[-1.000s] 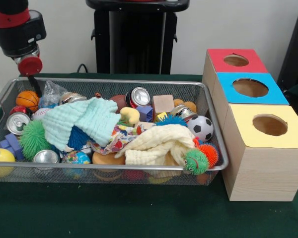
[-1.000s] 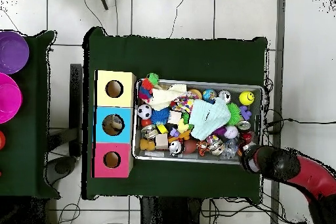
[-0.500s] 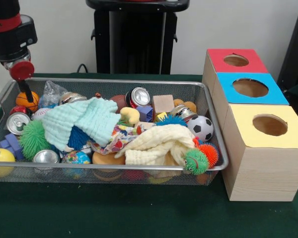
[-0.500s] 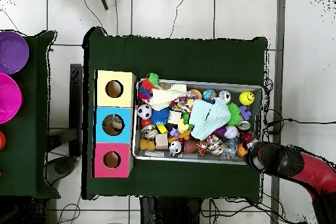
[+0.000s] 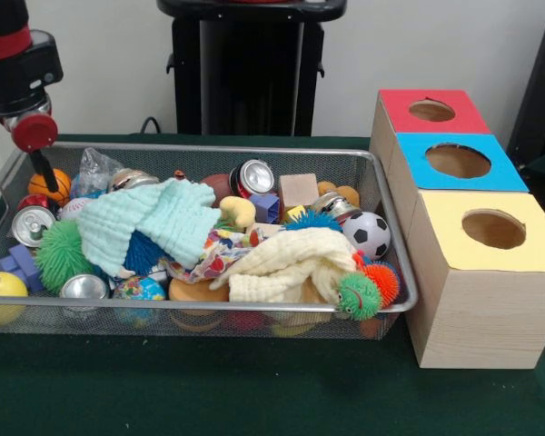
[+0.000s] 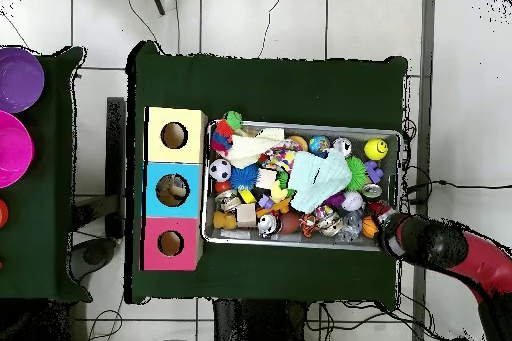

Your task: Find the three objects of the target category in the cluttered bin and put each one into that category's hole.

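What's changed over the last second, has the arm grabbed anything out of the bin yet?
No grab yet. The gripper slid sideways from over the bin's corner toward its end wall, uncovering the small basketball in the overhead view, and hangs there with nothing seen in it. The cloths, balls, cans and the three boxes haven't moved.

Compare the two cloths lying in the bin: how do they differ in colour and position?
The mint green cloth lies toward the middle and left of the wire bin in the front view, draped over a blue spiky ball. The cream cloth lies right of it, nearer the front rim, beside an orange and a green spiky ball. Both are rumpled and textured, covering other items.
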You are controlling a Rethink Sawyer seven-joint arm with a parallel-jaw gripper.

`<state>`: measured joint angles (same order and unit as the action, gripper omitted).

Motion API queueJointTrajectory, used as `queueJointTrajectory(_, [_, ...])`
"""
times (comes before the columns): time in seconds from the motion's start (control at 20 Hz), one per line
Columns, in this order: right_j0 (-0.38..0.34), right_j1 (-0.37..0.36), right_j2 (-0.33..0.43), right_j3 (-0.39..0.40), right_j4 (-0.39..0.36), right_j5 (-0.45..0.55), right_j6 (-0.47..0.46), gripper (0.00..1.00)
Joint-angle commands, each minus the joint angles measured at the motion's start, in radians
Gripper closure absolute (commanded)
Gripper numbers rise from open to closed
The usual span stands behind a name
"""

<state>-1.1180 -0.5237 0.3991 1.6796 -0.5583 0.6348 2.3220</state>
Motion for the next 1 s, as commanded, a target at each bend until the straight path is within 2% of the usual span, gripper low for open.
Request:
queueJointTrajectory(0.05, [-0.024, 0.065, 0.113, -0.014, 0.031, 0.105, -0.253, 0.0])
queueJointTrajectory(0.25, [-0.034, 0.066, 0.119, 0.0, 0.016, 0.11, -0.265, 0.0])
queueJointTrajectory(0.4, [-0.046, 0.095, 0.125, -0.002, 0.015, 0.13, -0.285, 0.0])
queueJointTrajectory(0.7, [-0.046, 0.03, 0.139, 0.102, 0.048, 0.13, -0.213, 0.0])
queueJointTrajectory(1.0, [-0.048, -0.036, 0.156, 0.174, 0.094, 0.156, -0.176, 0.0])
